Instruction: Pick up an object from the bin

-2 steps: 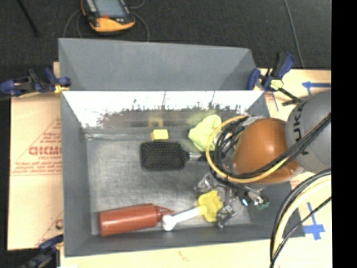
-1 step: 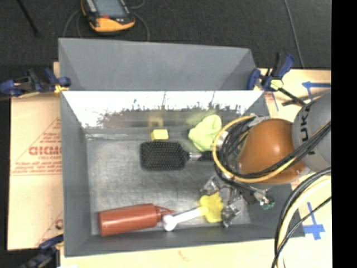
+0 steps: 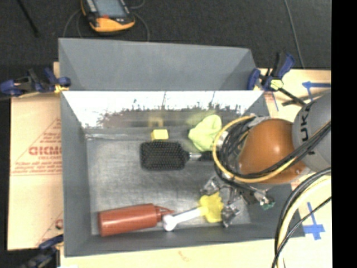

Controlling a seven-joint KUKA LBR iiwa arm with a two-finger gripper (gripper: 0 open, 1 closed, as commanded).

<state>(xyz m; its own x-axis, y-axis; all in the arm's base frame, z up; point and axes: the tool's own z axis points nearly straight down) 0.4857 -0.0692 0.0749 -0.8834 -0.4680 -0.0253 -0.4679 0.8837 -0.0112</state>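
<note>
Gripper (image 3: 227, 204): low at the bin's front right, over the tool's yellow head; open or closed, cannot tell.
Tool (image 3: 184, 218): white handle, yellow head, lying along the front wall.
Bottle (image 3: 131, 219): red, on its side, front left, touching the handle's end.
Hairbrush (image 3: 163, 156): black, centre.
Cloth (image 3: 205, 130): yellow-green, back right.
Block (image 3: 160, 133): yellow, back.
</note>
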